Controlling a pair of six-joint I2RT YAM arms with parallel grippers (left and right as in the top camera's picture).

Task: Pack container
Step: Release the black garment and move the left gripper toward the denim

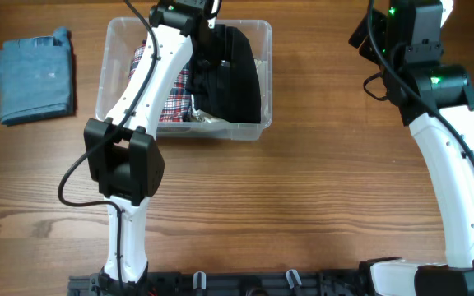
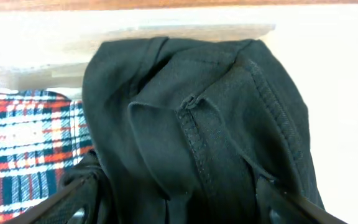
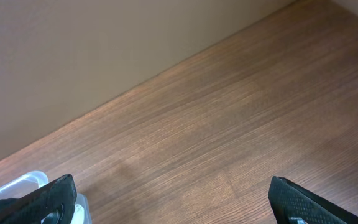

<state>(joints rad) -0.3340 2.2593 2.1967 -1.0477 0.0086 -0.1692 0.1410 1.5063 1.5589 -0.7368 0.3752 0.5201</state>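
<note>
Four garments show. A folded blue garment lies loose toward the far left corner of the desk. A red plaid garment, a black garment and a whitish one under the black sit inside the container, which stands by the far edge, left of centre. Over it the left gripper hangs with its fingers spread wide; the black cloth bulges between them but is not pinched. The container looks stiff, light and smooth-walled, so probably slippery, and its thick rim at a short side seems the best hold. Near the far right corner the right gripper hovers, fingers apart on nothing. No brand, label or writing can be read.
</note>
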